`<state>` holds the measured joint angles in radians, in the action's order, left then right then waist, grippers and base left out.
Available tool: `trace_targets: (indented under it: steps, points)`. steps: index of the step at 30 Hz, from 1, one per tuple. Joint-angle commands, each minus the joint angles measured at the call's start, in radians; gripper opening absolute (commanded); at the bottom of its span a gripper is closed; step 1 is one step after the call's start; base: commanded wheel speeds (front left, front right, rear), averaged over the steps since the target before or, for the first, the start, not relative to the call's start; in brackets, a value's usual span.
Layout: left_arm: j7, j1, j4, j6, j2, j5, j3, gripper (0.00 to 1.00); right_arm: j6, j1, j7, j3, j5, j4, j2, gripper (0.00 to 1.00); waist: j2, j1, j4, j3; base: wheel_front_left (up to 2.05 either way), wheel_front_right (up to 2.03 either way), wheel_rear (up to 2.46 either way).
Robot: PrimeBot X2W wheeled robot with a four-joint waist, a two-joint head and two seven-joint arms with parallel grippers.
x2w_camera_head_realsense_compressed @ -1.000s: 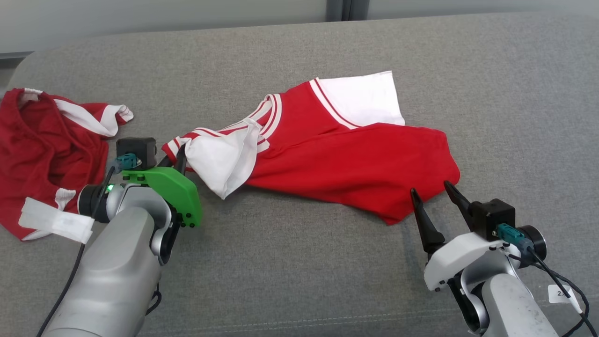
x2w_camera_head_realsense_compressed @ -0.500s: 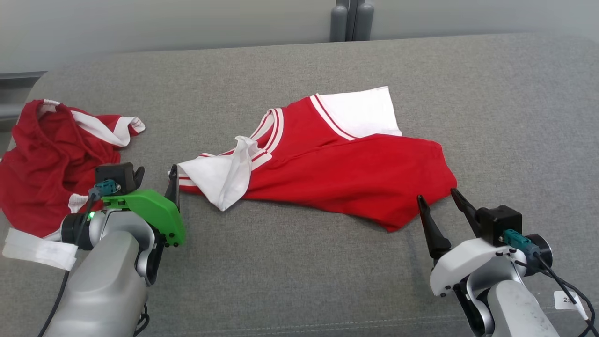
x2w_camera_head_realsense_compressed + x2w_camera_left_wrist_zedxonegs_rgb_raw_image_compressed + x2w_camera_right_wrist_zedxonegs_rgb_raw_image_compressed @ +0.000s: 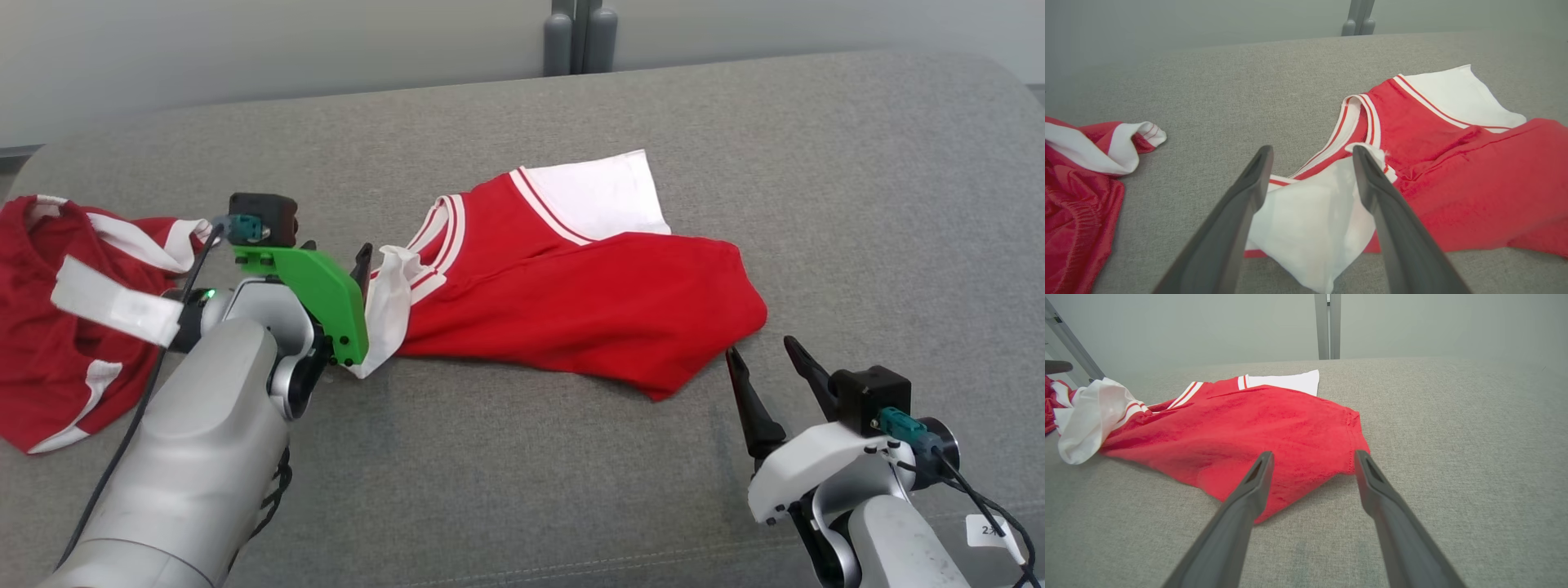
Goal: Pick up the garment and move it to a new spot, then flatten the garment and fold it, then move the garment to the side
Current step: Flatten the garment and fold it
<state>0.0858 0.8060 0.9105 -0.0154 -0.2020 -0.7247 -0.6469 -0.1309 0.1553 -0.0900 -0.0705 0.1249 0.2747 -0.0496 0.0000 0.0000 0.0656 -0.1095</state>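
The left tool (image 3: 1310, 152) stood wide open, empty, at the white sleeve (image 3: 1310, 216) of the garment (image 3: 1474, 175); the right tool (image 3: 1312, 455) gaped empty near its hem.

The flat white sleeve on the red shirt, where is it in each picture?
Head view: the flat white sleeve, upper middle.
Left wrist view: the sleeve, upper right.
Right wrist view: the sleeve, upper middle.
Shared landmark: the grey upright post behind it.

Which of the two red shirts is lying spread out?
The middle shirt, beside the left gripper; the other shirt, far left, is crumpled in a heap.
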Motion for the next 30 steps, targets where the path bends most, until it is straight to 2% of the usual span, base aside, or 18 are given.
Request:
trace_targets:
  steps: [1, 7, 10, 17, 18, 19, 20, 21, 27, 30]
  points:
    - [0.046, 0.025, 0.002, 0.008, 0.001, -0.007, -0.005, 1.0, 0.0, 0.011, -0.009, -0.002, 0.008, 0.003, -0.002, 1.0, 0.0, 0.0, 0.032, -0.023, 0.0, 0.0, 0.0]
    - [0.216, 0.076, -0.001, 0.034, -0.015, -0.01, -0.026, 1.0, 0.0, 0.026, -0.025, -0.006, 0.021, 0.016, -0.002, 1.0, 0.0, 0.0, 0.084, -0.055, 0.0, 0.0, 0.0]
    - [0.255, 0.07, -0.024, 0.031, -0.019, -0.024, -0.026, 1.0, 0.0, 0.031, -0.034, -0.001, 0.021, 0.023, -0.002, 1.0, 0.0, 0.0, 0.094, -0.061, 0.0, 0.0, 0.0]
    - [0.313, 0.029, -0.078, 0.056, -0.037, -0.031, -0.041, 1.0, 0.0, 0.03, -0.042, 0.006, 0.018, 0.038, -0.002, 1.0, 0.0, 0.0, 0.091, -0.056, 0.0, 0.0, 0.0]
    - [0.317, 0.023, -0.086, 0.061, -0.039, -0.029, -0.044, 0.63, 0.0, 0.032, -0.043, 0.005, 0.018, 0.039, -0.002, 1.0, 0.0, 0.0, 0.088, -0.054, 0.0, 0.0, 0.0]
    - [0.322, 0.018, -0.095, 0.062, -0.042, -0.025, -0.049, 0.37, 0.0, 0.033, -0.044, 0.002, 0.019, 0.041, -0.002, 1.0, 0.0, 0.0, 0.086, -0.051, 0.0, 0.0, 0.0]
    - [0.322, 0.013, -0.106, 0.062, -0.044, -0.023, -0.053, 0.05, 0.0, 0.034, -0.045, 0.0, 0.02, 0.042, -0.002, 1.0, 0.0, 0.0, 0.083, -0.048, 0.0, 0.0, 0.0]
    - [0.318, 0.007, -0.119, 0.058, -0.048, -0.02, -0.055, 0.0, 0.0, 0.035, -0.043, -0.004, 0.02, 0.043, -0.002, 1.0, 0.0, 0.0, 0.081, -0.046, 0.0, 0.0, 0.0]
    - [0.286, -0.019, -0.195, 0.022, -0.067, 0.027, -0.11, 0.0, 0.0, 0.034, -0.043, -0.012, 0.022, 0.049, -0.002, 1.0, 0.0, 0.0, 0.062, -0.036, 0.0, 0.0, 0.0]
    - [0.262, -0.037, -0.242, -0.001, -0.105, 0.107, -0.184, 0.0, 0.0, 0.029, -0.039, -0.011, 0.015, 0.052, -0.002, 1.0, 0.0, 0.0, 0.05, -0.028, 0.0, 0.0, 0.0]
